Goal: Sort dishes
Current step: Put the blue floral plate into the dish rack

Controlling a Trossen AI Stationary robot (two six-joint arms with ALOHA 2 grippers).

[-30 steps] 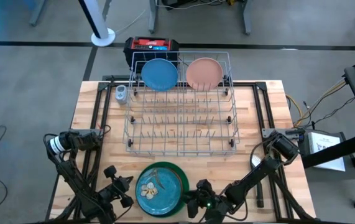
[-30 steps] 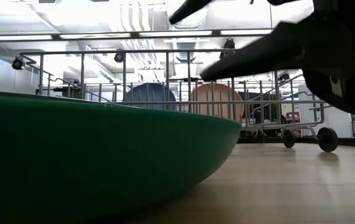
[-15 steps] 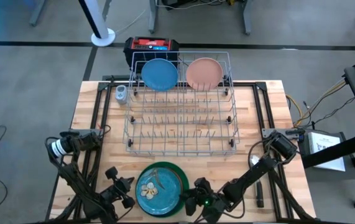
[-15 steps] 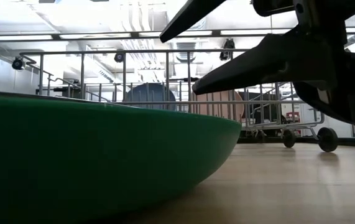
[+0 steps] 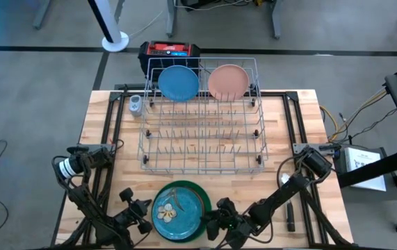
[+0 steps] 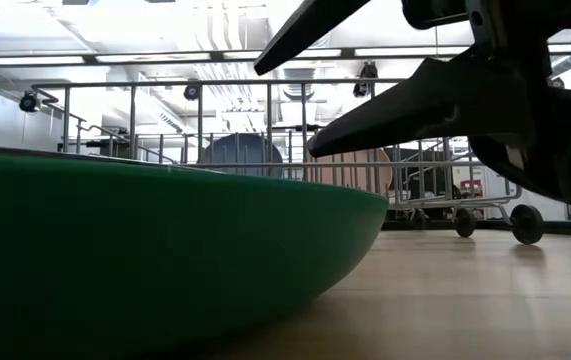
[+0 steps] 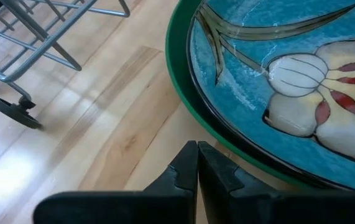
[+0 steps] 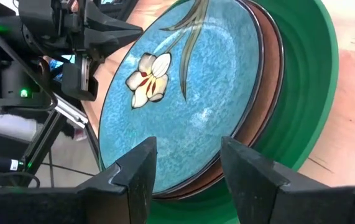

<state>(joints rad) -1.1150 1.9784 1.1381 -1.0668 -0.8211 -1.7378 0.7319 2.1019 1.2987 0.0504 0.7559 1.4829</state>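
Observation:
A green plate [image 5: 202, 200] lies flat on the table near the front edge. In it lie two stacked brown-rimmed plates, the top one [image 8: 189, 93] with a turquoise face and a painted flower, the other [image 8: 272, 81] under it. A light blue plate [image 5: 179, 82] and a pale pink plate [image 5: 227, 81] stand on edge at the far end of the grey wire rack [image 5: 201, 132]. My left gripper [image 5: 141, 214] is shut, low beside the green plate's left rim [image 7: 180, 106]; whether it touches, I cannot tell. My right gripper [image 8: 186, 168] is open at the plate's right side, fingers over the stack.
The rack fills the table's middle, its wheel [image 7: 12, 112] close to my left gripper. A small grey object [image 5: 135, 104] sits at the far left. A black and red box [image 5: 170, 50] stands behind the rack. A dark stick [image 5: 290, 221] lies at the near right.
My right gripper has barely moved. My left gripper has edged toward the green plate. The plates have stayed where they were.

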